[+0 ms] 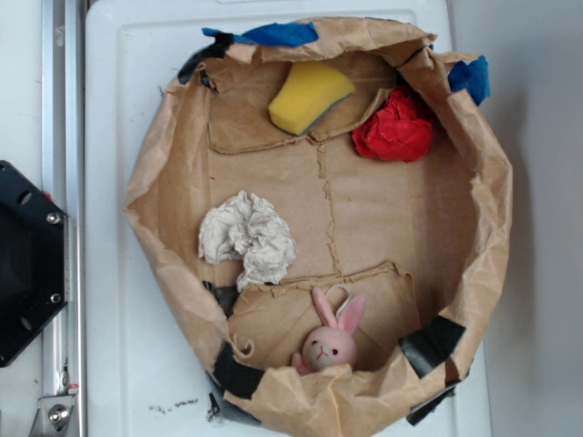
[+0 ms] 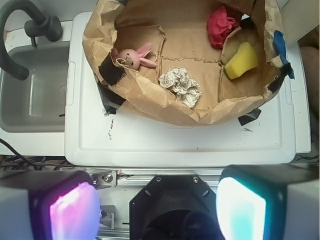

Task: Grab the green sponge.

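So the tool (image 2: 159, 202) only shows up in the wrist view, at the bottom edge: two fingers spread wide apart, one pad (image 2: 75, 210) glowing pink-purple on the left, the other glowing cyan on the right. Nothing sits between them and they touch nothing. It hangs well back from the bowl, over the black mount (image 2: 172, 207) and the metal rail.

The sponge (image 1: 311, 95) lies inside a big crumpled brown paper bowl (image 1: 496, 228), at the far side in the exterior view, just left of the red wad (image 1: 393, 127). It's yellow with a thin dark green layer along its lower right edge, resting tilted against the bowl's wall. The two look close to touching, but I can't tell for sure.

Other stuff in the bowl: an off-white paper wad (image 1: 248, 237) near the middle-left, and a pink bunny toy (image 1: 330, 339) at the near side, tucked against the wall. Both are well apart from the sponge.

Blue tape (image 1: 278, 35) patches the far rim, black tape (image 1: 433, 341) the near rim. The bowl sits on a white desk (image 1: 118, 137). In the wrist view a grey sink (image 2: 35, 90) with a dark faucet (image 2: 27, 30) sits to the left of it.

In the wrist view the raised paper wall stands between the tool and everything inside.
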{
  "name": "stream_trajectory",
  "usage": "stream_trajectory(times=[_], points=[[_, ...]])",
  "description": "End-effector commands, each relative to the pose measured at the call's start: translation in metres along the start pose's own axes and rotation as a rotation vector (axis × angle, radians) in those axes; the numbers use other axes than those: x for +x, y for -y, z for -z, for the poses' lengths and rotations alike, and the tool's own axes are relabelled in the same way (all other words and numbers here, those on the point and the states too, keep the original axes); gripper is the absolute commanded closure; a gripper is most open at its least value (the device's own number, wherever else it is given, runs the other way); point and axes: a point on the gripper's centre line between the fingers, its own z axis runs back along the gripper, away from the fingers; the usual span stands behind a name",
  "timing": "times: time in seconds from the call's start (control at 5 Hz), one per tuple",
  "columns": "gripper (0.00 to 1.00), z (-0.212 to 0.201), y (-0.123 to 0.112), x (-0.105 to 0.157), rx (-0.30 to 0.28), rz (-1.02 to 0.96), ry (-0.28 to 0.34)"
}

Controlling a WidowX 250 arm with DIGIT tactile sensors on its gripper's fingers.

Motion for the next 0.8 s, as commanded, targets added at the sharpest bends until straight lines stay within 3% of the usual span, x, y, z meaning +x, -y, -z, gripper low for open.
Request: stream_trajectory(times=[0.0, 0.2, 0.4, 0.6], points=[[0.0, 0.0, 0.0, 0.0, 0.0, 0.0, 0.0], [0.0, 0.026, -0.006, 0.045, 0.012, -0.075, 0.015], [0.0, 0.043, -0.012, 0.078, -0.002, -0.153, 0.077], [0.0, 0.061, -0.024, 0.097, -0.018, -0.243, 0.11]])
